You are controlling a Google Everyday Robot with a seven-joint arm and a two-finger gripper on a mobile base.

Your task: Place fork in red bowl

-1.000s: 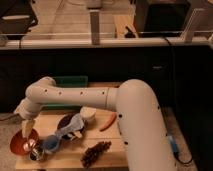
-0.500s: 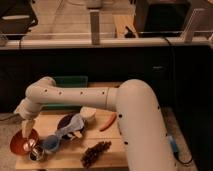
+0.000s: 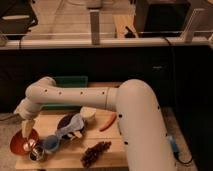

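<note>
The red bowl (image 3: 21, 142) sits at the front left corner of the wooden table (image 3: 112, 150). It is round and shallow, with a darker inside. My gripper (image 3: 28, 128) hangs at the end of the white arm (image 3: 100, 100), pointing down over the bowl's far right rim. A pale slim piece reaches from the gripper into the bowl. I cannot tell whether that is the fork, and no fork shows elsewhere on the table.
A shiny metal cup (image 3: 34, 149) and a small blue cup (image 3: 51, 143) stand right of the bowl. A dark round plate (image 3: 66, 120), a blue-grey utensil (image 3: 71, 131), a white cup (image 3: 89, 114), a red chili (image 3: 107, 122), a dark cluster (image 3: 96, 153) and a green box (image 3: 70, 82) lie around.
</note>
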